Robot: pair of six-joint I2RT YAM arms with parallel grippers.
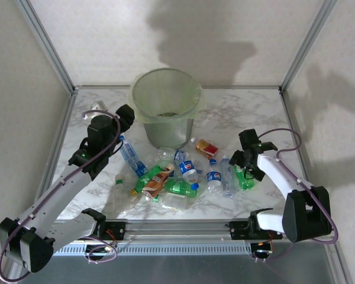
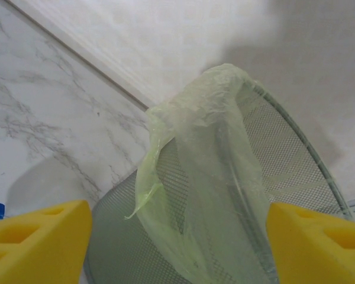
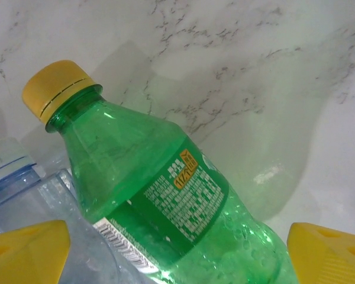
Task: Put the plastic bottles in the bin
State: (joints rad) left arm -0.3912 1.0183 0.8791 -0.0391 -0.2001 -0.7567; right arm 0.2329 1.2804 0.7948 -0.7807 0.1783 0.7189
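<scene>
The plastic bottles (image 1: 171,177) are lying in a loose heap on the marble table (image 1: 248,112), just in front of the bin (image 1: 165,133). The bin is standing upright at the far middle of the table, with its thin pale-green bag (image 2: 213,148) folding out over the rim. A red-labelled bottle (image 1: 207,148) is lying near the bin's foot on the right, and a clear one (image 1: 96,107) is lying alone by the far left edge. At the heap's right end a green bottle (image 3: 165,201) with a yellow cap (image 3: 56,86) is resting against a clear bottle (image 3: 41,195). The right gripper (image 1: 244,167) is hanging over this green bottle with its jaws standing wide apart and its yellow pads (image 3: 29,242) flanking the bottle's body; whether either pad is touching the plastic cannot be told. The left gripper (image 1: 128,115) is hovering just beside the bin's left wall near the rim. Its jaws are parted and its yellow fingers (image 2: 38,231) are clasping nothing, with the bin's wall and bag showing between them.
</scene>
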